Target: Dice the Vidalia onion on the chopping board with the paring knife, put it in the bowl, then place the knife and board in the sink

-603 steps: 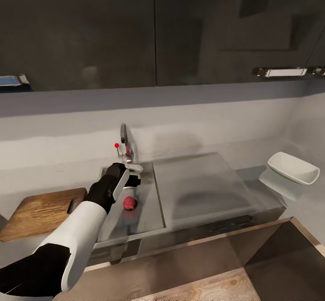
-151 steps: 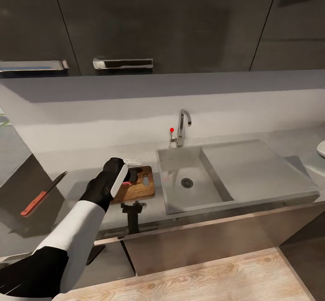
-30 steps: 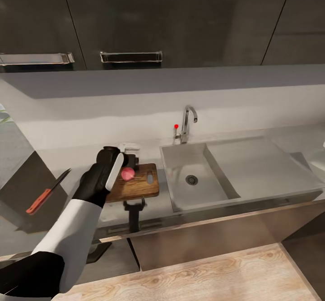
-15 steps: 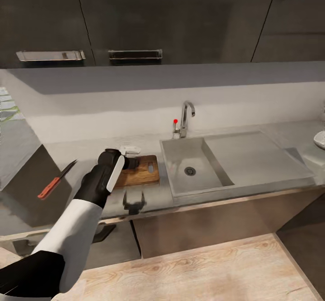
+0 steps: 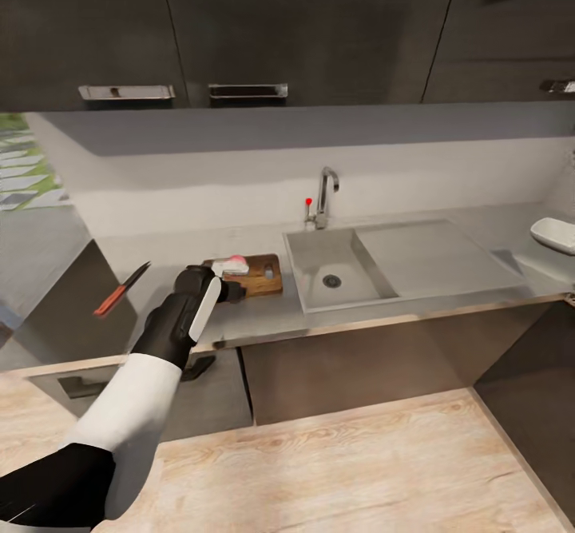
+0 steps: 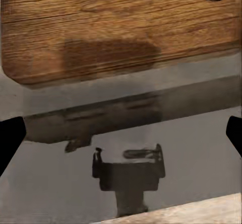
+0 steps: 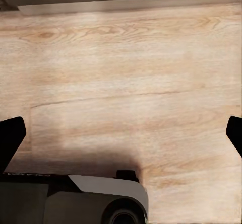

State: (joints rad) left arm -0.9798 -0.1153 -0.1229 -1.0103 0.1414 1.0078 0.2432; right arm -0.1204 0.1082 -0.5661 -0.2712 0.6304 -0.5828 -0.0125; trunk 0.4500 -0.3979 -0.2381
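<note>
- Your left claw (image 5: 228,287) hangs over the near-left end of the chopping board (image 5: 257,275), jaws spread wide with nothing between them; in the left wrist view the fingertips (image 6: 10,141) sit at the two edges, well apart.
- The Vidalia onion (image 5: 237,260) rests on the board just beyond that claw, a small pink-red round lump; the view is coarse, so I judge it whole rather than cut.
- The paring knife (image 5: 121,288) is what the next move turns on: it lies on the grey tabletop (image 5: 160,253) well to the left of the claw and the board, its long axis slanting, red-orange handle nearer you, dark blade pointing away and right.
- Your left arm is the nearer one.
- Your right claw (image 7: 121,136) hangs above the wood floor (image 7: 126,73), fingertips wide apart and empty.
</note>
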